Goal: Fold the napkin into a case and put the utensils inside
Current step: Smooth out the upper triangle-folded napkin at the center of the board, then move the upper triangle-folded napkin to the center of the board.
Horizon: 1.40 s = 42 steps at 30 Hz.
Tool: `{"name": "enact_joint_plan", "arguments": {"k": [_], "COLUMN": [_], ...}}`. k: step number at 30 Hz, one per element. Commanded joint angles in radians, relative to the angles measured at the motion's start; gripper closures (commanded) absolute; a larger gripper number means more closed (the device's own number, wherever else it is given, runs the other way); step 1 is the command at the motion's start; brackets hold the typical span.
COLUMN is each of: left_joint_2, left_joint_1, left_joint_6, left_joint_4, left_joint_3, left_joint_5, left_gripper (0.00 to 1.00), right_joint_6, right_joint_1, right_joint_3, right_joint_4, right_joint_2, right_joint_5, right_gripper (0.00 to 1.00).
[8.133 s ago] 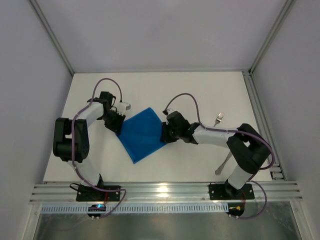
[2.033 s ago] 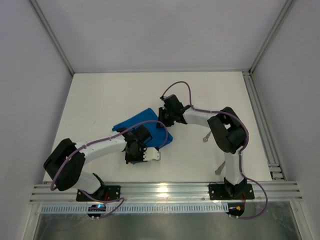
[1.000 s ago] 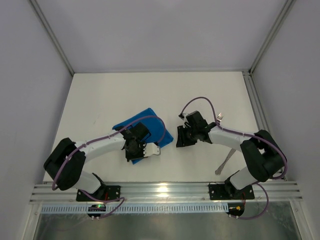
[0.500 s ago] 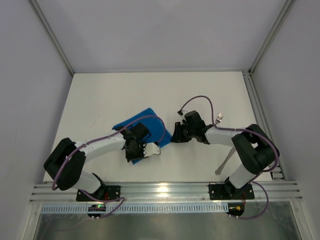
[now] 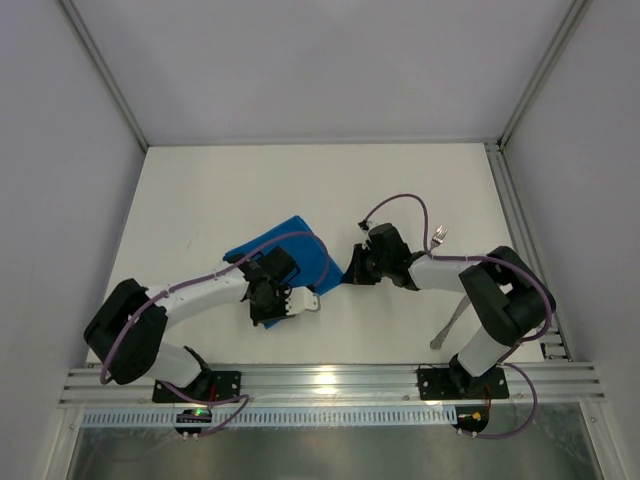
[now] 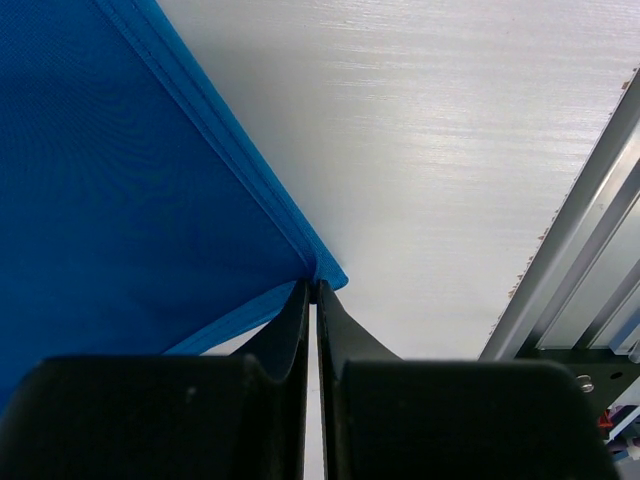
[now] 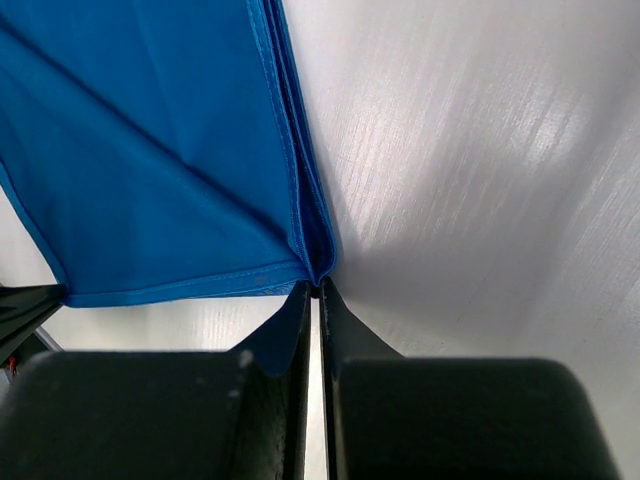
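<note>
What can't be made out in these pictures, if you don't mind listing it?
- Top view: the fork shows only its tines; the right arm covers its handle.
- Top view: the second utensil has its far end under that arm, so its kind is unclear.
- Both wrist views: the napkin runs off the frame edges.

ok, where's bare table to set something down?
Bare: the far band of the table between the napkin and the back wall; also the near strip between the arm bases. Crowded: the middle, where both arms meet at the napkin, and the right side by the fork.
</note>
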<state>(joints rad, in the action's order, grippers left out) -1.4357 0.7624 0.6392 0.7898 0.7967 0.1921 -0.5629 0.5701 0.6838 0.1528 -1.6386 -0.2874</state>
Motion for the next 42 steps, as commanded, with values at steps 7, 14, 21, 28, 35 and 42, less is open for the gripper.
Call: {"name": "enact_joint_plan", "arguments": {"k": [7, 14, 21, 28, 35, 42], "left_joint_2": [0.020, 0.026, 0.021, 0.024, 0.024, 0.070], "left_joint_1": [-0.006, -0.006, -0.006, -0.006, -0.006, -0.006], "left_joint_6": [0.001, 0.000, -0.004, -0.007, -0.013, -0.047], "left_joint_4": [0.020, 0.019, 0.022, 0.028, 0.031, 0.114], "left_joint_3": [-0.005, -0.002, 0.001, 0.001, 0.007, 0.082], "left_joint_5": [0.037, 0.030, 0.029, 0.027, 0.027, 0.107], "left_gripper": [1.00, 1.00, 1.00, 1.00, 0.97, 0.73], "right_joint_6": [0.020, 0.106, 0.087, 0.067, 0.063, 0.100], "right_joint_1": [0.001, -0.001, -0.001, 0.001, -0.001, -0.001], "right_joint_3": [0.031, 0.034, 0.043, 0.089, 0.094, 0.137], "right_joint_4": [-0.071, -0.199, -0.127, -0.075, -0.062, -0.104], "right_joint_2": [0.042, 0.141, 0.137, 0.008, -0.024, -0.061], "right_joint_5": [0.047, 0.031, -0.013, -0.024, -0.025, -0.025], "right_gripper": [0.89, 0.77, 0.54, 0.51, 0.69, 0.82]}}
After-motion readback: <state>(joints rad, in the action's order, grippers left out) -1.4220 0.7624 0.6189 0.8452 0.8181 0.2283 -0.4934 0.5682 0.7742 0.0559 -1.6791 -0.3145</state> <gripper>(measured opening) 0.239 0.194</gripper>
